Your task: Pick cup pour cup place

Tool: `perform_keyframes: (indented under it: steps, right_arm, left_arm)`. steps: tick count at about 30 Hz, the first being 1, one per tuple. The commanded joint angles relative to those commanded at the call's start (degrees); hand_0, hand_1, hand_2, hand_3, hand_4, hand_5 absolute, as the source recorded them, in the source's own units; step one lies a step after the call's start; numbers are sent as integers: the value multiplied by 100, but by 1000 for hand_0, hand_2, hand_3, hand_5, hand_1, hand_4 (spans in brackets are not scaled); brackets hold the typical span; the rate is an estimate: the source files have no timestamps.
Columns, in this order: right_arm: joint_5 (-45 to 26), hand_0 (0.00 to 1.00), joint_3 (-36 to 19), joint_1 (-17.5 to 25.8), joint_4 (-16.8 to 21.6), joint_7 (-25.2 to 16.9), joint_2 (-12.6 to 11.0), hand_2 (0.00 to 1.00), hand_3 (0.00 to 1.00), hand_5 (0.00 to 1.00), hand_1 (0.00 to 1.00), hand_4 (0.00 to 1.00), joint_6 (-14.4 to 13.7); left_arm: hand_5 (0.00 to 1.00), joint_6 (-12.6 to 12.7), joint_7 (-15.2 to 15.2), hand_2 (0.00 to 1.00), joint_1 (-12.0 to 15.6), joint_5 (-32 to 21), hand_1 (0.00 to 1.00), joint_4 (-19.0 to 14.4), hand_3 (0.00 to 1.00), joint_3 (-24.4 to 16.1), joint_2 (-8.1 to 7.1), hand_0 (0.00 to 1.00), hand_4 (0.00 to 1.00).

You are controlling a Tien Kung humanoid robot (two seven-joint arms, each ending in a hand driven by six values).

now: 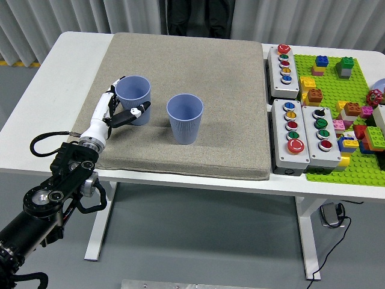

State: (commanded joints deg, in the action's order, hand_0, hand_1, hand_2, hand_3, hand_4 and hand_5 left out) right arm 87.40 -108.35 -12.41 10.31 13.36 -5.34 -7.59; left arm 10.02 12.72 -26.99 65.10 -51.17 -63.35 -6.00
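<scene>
The left hand (118, 107) wraps its fingers around the left cup (133, 99) — both upright on the grey mat (228, 78). The second cup (185, 118) stands just beside it, apart, on the same mat over the tabletop (66, 54).

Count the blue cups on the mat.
2. One cup stands at the mat's left, inside the left hand's fingers; the other cup stands free near the middle.
</scene>
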Motion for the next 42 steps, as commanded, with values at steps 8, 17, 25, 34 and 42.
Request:
perform_keyframes:
  steps: [8,17,25,34,42]
  right_arm:
    - [8,696,-8,-12,0,1,-3,588,590,231,633,2,3]
    - [17,696,-15,-12,0,2,-4,589,590,229,633,2,4]
    - [7,696,-4,-35,0,6,-7,588,589,227,633,2,3]
    - [-1,696,-1,-40,0,7,-7,589,589,227,632,2,2]
    - [8,696,-6,-34,0,8,-6,589,590,227,633,2,6]
  left_arm:
    - [256,-34,-17,998,-29,-9,905,28,998,6,-2,929,904]
    - [256,44,16,950,-17,-30,781,31,998,43,15,837,903]
    - [262,67,37,564,-45,41,535,16,593,71,12,653,908]
    - [257,69,40,525,-32,63,511,15,549,89,44,635,906]
    - [260,123,40,514,26,156,499,-111,512,67,56,624,908]
